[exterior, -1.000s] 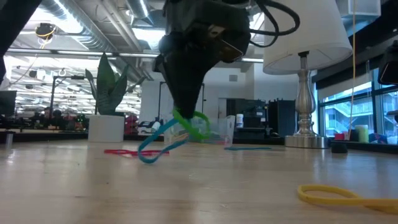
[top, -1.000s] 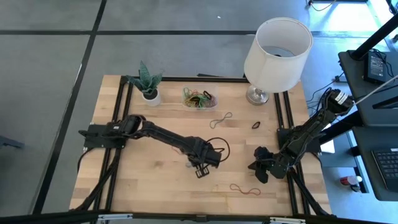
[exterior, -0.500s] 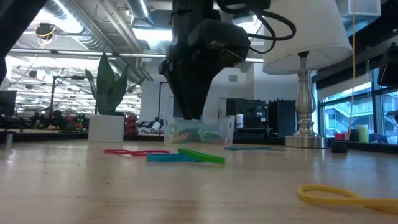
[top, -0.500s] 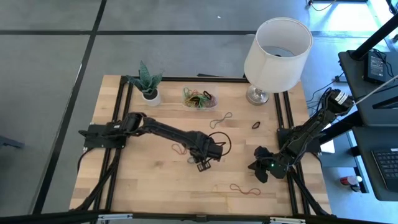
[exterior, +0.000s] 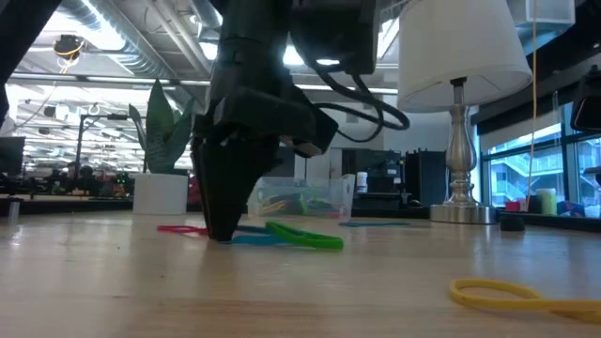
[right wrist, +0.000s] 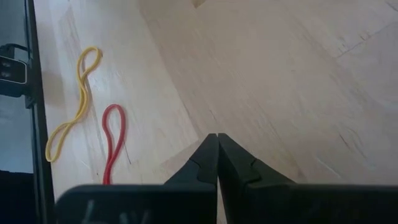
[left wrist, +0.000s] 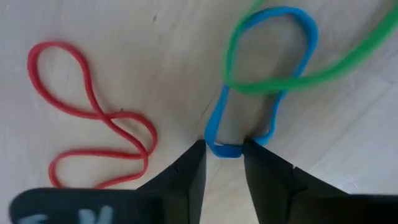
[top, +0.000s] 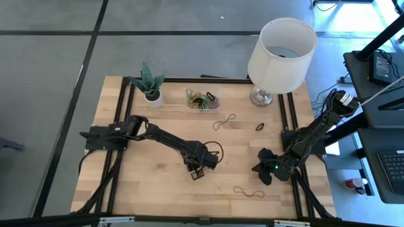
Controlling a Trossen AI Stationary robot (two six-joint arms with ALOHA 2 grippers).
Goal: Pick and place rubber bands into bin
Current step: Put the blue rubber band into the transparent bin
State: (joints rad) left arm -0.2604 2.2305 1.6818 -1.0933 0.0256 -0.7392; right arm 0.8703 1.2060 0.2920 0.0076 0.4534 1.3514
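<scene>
My left gripper (left wrist: 224, 146), fingers slightly parted astride a blue band (left wrist: 245, 124) beside green (left wrist: 298, 74) and red (left wrist: 93, 118) bands on the counter (top: 151, 183); right gripper (right wrist: 217, 140) shut, empty.

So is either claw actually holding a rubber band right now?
No. The left claw straddles the blue rubber band's end, fingers open; the right claw is shut, empty.

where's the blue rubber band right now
The blue rubber band lies flat mid-table, one end between the left hand's open fingertips, a green band crossing it and a red band beside it.
</scene>
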